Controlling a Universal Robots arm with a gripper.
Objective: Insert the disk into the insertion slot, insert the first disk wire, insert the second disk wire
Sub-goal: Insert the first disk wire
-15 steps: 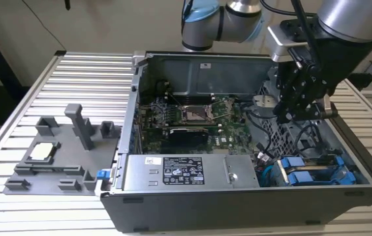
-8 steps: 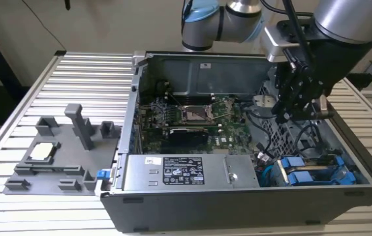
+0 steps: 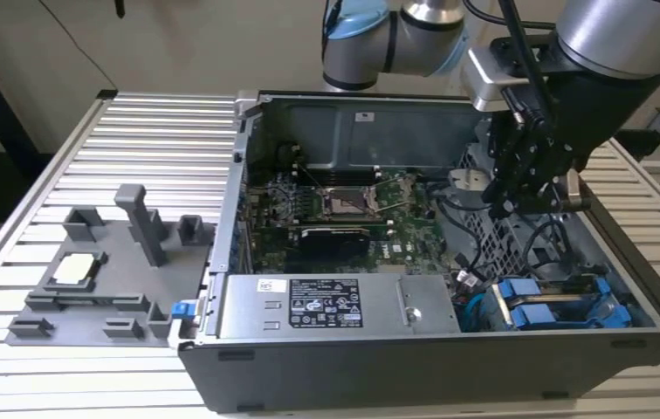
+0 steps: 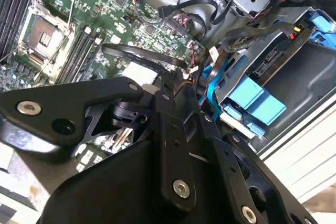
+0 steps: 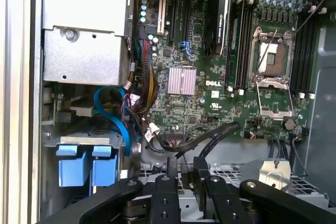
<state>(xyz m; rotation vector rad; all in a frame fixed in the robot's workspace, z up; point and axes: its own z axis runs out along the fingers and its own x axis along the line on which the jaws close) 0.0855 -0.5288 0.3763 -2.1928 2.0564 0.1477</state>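
In the exterior view, an open computer case (image 3: 423,367) stands on a slatted table (image 3: 155,131). The arm enters at the upper right of the frame. Its gripper (image 3: 507,202) hangs inside the case beside the motherboard (image 3: 330,209), close to loose black cables (image 3: 552,240). The disk (image 3: 536,314) sits in the insertion slot (image 3: 487,240) at the lower right of the frame, with its blue frame end showing. It lies just beside a silver box with a white sticker (image 3: 330,305). A grey fixture plate (image 3: 97,279) lies on the table toward the exterior view's left.

In the second wrist view, the gripper (image 4: 176,85) is over the motherboard's edge, and a looped black flat cable (image 4: 142,55) lies just beside it. The disk's blue frame (image 4: 252,100) sits in the grey cage nearby.

In the first wrist view, black cables (image 5: 210,135) run close past the gripper (image 5: 185,166). The disk (image 5: 86,169) rests in the insertion slot (image 5: 79,141), next to the silver box (image 5: 86,51). A blue ribbon cable (image 5: 118,114) curves beside it.

The first wrist view shows the jaws part open.
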